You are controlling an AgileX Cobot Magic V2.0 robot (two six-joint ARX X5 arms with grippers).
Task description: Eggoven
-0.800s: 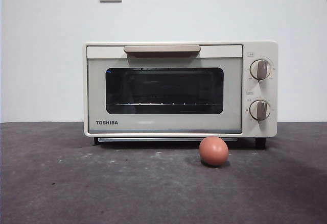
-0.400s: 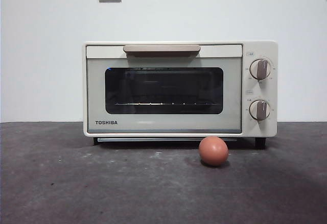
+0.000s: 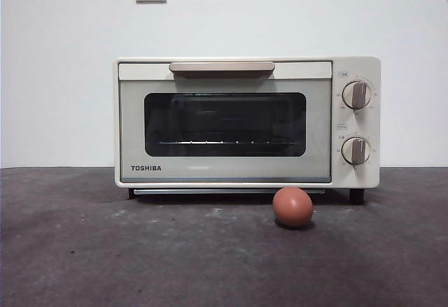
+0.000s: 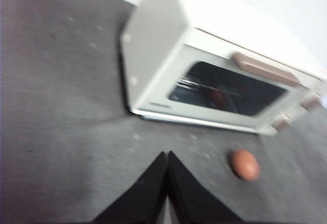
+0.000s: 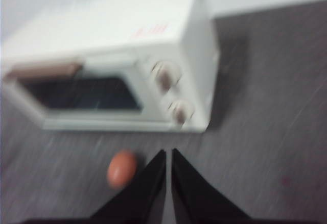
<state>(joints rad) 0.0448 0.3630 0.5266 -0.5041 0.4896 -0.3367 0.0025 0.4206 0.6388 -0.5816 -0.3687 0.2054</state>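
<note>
- The egg [image 3: 292, 207] sits on the dark grey table [image 3: 84, 251], just in front of the toaster oven [image 3: 247, 122], below the door's lower right corner, roughly 5 o'clock from the window [image 3: 225, 124] in the front view. It's apart from the oven, not touching it.
- My read on handling: it's light, smooth, round and brittle, so it'll probably roll or squirt out if pinched off-center. I'd take it across its widest part with a soft squeeze, jaws on either side, and not press it into the table.
- The oven door is shut, so my guess is the tan handle [image 3: 222, 67] along the door's top edge has to be pulled down first. It looks rigid and easy to hook. The oven itself looks heavy enough to stay put, but that's a guess.
- Left gripper [image 4: 166, 158]: jaws pressed together, holding nothing, hovering above the table with the egg off at about 3 o'clock from its tips.
- Right gripper [image 5: 168, 156]: jaws nearly together with only a thin slit between them, also empty, and the egg is near it at about 9 o'clock.
- Hard to make out: the right wrist view is badly blurred, so the two knobs [image 3: 356, 95] are just smudges there. Neither arm shows in the front view. The dark glass hides most of the inside; only a wire rack is visible.
</note>
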